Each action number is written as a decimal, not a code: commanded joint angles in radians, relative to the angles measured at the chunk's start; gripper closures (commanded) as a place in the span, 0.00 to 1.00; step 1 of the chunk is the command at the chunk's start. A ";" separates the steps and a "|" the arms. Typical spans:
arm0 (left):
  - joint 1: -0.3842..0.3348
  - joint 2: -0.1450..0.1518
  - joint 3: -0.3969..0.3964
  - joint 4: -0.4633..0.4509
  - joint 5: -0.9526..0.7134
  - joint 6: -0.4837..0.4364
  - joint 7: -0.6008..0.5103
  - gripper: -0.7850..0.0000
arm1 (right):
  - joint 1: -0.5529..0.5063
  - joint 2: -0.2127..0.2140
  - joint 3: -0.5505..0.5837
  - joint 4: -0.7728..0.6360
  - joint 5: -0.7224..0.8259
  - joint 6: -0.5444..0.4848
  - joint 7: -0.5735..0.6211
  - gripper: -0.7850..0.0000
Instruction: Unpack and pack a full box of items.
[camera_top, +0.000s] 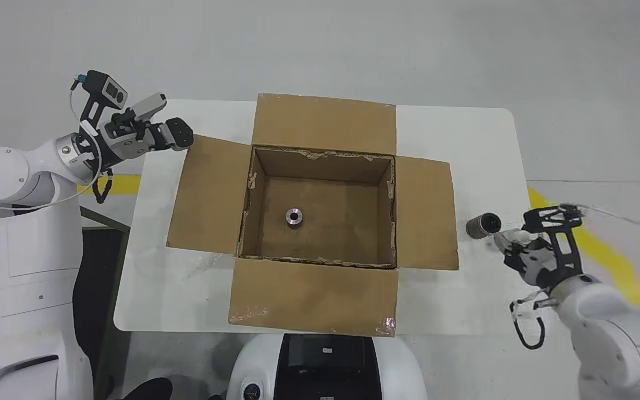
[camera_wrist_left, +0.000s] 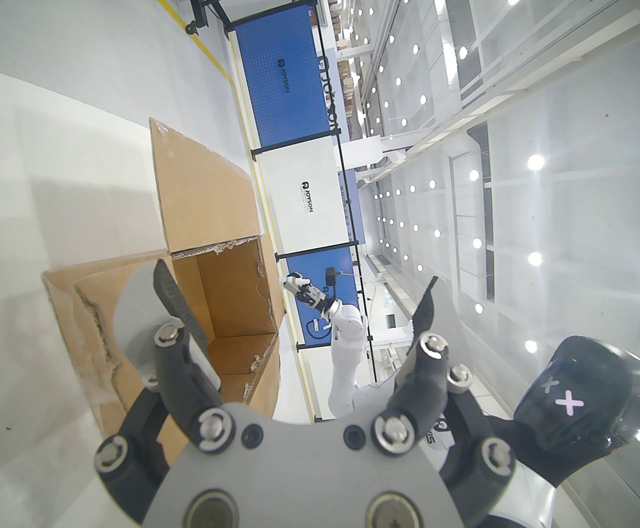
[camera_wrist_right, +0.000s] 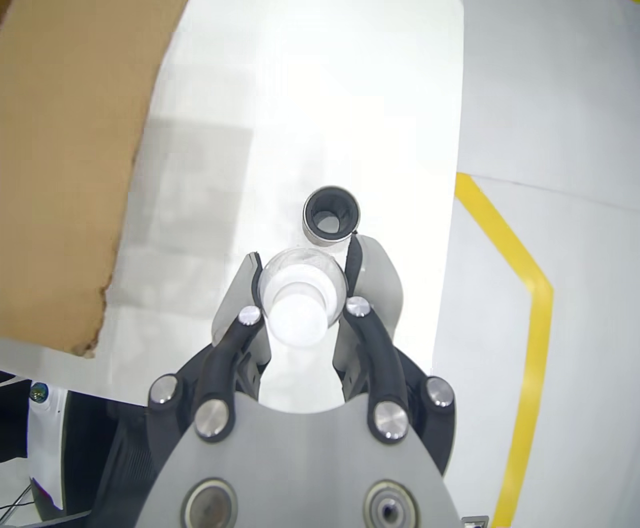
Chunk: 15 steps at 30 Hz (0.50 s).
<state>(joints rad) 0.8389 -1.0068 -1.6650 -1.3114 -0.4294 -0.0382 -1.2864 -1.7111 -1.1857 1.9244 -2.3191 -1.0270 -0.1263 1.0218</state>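
The open cardboard box stands mid-table with all flaps spread flat. A small round metal part lies on its floor. My right gripper is over the table just right of the box's right flap. In the right wrist view this gripper is shut on a clear bottle with a white cap. A dark short cylinder stands on the table just past its fingertips, also seen from above. My left gripper hovers at the table's far-left corner, open and empty, facing the box.
The white table has bare surface right of the box and along the far edge. Yellow floor tape runs beyond the table's right edge. The box flaps cover much of the tabletop around the box.
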 joint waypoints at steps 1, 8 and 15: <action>0.000 0.000 0.000 0.000 0.000 0.000 0.000 0.00 | 0.014 0.002 0.006 -0.023 0.016 -0.004 0.004 1.00; 0.000 0.000 0.000 0.000 0.000 0.000 0.000 0.00 | 0.099 0.010 -0.007 -0.031 0.111 -0.021 -0.007 1.00; 0.000 0.000 0.000 0.000 0.000 0.000 0.000 0.00 | 0.209 0.020 -0.087 -0.031 0.134 -0.034 -0.026 1.00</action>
<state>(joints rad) 0.8389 -1.0068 -1.6650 -1.3114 -0.4294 -0.0382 -1.2864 -1.5188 -1.1672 1.8526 -2.3500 -0.8898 -0.1596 0.9962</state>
